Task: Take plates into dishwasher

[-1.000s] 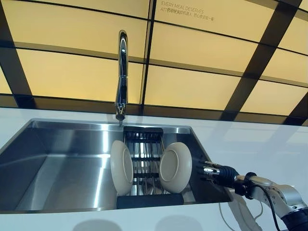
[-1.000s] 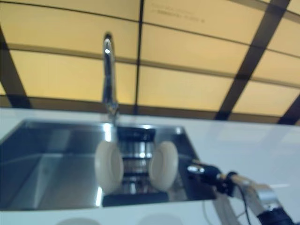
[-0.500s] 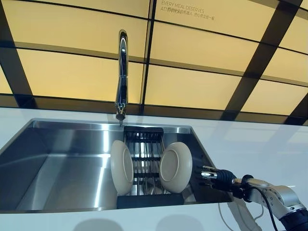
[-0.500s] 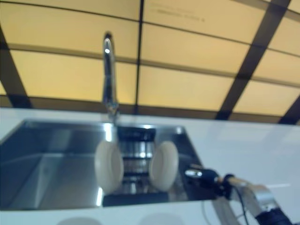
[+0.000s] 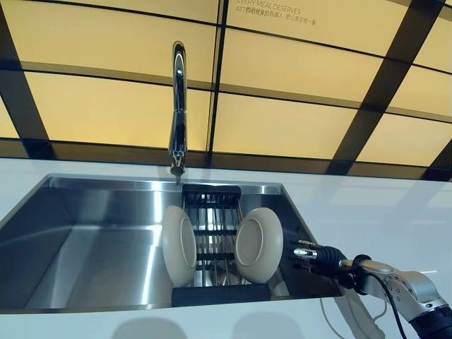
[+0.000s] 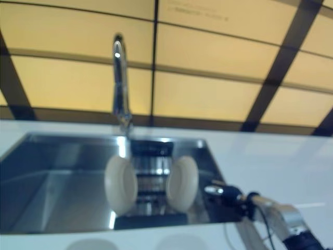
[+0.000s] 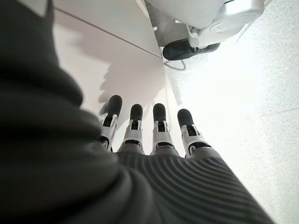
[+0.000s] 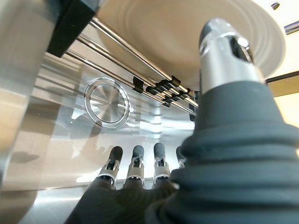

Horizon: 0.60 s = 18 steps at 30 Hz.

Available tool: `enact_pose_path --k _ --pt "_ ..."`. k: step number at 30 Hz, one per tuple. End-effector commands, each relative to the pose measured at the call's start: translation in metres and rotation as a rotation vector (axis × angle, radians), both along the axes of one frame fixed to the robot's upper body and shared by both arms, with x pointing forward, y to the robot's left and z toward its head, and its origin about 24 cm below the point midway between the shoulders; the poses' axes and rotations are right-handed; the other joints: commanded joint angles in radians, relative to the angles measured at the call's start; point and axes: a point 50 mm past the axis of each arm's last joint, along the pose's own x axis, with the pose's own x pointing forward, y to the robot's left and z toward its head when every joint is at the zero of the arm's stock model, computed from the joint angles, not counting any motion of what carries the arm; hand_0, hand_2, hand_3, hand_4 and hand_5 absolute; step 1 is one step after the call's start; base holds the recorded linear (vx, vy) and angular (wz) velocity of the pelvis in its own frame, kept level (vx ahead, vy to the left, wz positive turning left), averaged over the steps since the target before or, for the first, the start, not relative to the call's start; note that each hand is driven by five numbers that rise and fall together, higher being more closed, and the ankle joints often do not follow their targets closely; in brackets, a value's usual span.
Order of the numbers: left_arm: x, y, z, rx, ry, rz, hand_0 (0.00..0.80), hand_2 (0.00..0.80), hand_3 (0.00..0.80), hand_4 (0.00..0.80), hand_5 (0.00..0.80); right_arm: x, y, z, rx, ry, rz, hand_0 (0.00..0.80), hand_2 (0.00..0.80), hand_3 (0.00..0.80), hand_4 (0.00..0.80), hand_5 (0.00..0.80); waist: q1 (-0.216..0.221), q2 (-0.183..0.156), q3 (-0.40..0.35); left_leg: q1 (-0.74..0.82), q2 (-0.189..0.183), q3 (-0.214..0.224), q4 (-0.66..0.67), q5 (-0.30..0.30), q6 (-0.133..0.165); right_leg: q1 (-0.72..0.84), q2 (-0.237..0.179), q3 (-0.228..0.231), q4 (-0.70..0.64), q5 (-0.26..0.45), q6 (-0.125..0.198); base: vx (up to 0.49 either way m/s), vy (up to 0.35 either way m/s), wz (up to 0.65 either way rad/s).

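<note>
Two cream plates stand on edge in a black rack [image 5: 220, 294] inside the steel sink [image 5: 85, 233]: the left plate [image 5: 179, 245] and the right plate [image 5: 258, 245]. My right hand [image 5: 318, 256] reaches into the sink from the right, just beside the right plate and apart from it. In the right wrist view its fingers [image 8: 135, 168] are straight and its thumb [image 8: 224, 56] rises in front of that plate's hollow upper face; it holds nothing. My left hand [image 7: 154, 130] shows only in the left wrist view, fingers straight, pointing down at the floor beside a white cabinet front.
A tall chrome faucet [image 5: 179, 106] stands behind the sink, its spout over the rack's back end. White countertop [image 5: 381, 212] surrounds the sink. The round drain [image 8: 106, 102] lies in the sink floor under the rack's rails. A yellow panelled wall with dark bars rises behind.
My right hand has shifted slightly, lower and a little farther left, beside the right plate. Both plates stand as before.
</note>
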Motion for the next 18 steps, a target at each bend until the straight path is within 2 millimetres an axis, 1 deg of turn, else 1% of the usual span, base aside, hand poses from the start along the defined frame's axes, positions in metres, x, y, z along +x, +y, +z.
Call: enact_pose_path --k 1,8,18 --pt "0.02 -0.001 0.004 0.017 -0.043 -0.061 0.0 0.0 0.0 0.0 0.0 0.012 0.022 0.029 0.066 -0.122 0.047 0.0 0.0 0.0 0.0 0.0 0.006 -0.004 -0.032 -0.026 0.016 0.028 -0.003 0.0 -0.011 -0.01 0.01 -0.004 0.058 -0.021 0.021 0.0 0.0 0.0" --pt "0.022 -0.003 0.004 0.012 -0.042 -0.063 0.0 0.0 0.0 0.0 0.0 0.016 0.032 0.032 0.082 -0.115 0.042 0.0 0.0 0.0 0.0 0.0 0.009 -0.003 -0.035 -0.023 0.015 0.03 -0.003 -0.001 -0.009 -0.011 0.008 -0.007 0.066 -0.025 0.019 0.0 0.0 0.0" --pt "0.027 -0.008 0.004 0.007 -0.045 -0.074 0.0 0.0 0.0 0.0 0.0 0.02 0.05 0.028 0.107 -0.093 0.035 0.0 0.0 0.0 0.0 0.0 0.015 0.007 -0.029 -0.017 0.012 0.025 -0.003 -0.003 -0.004 -0.009 0.003 -0.011 0.073 -0.028 0.019 0.0 0.0 0.0"
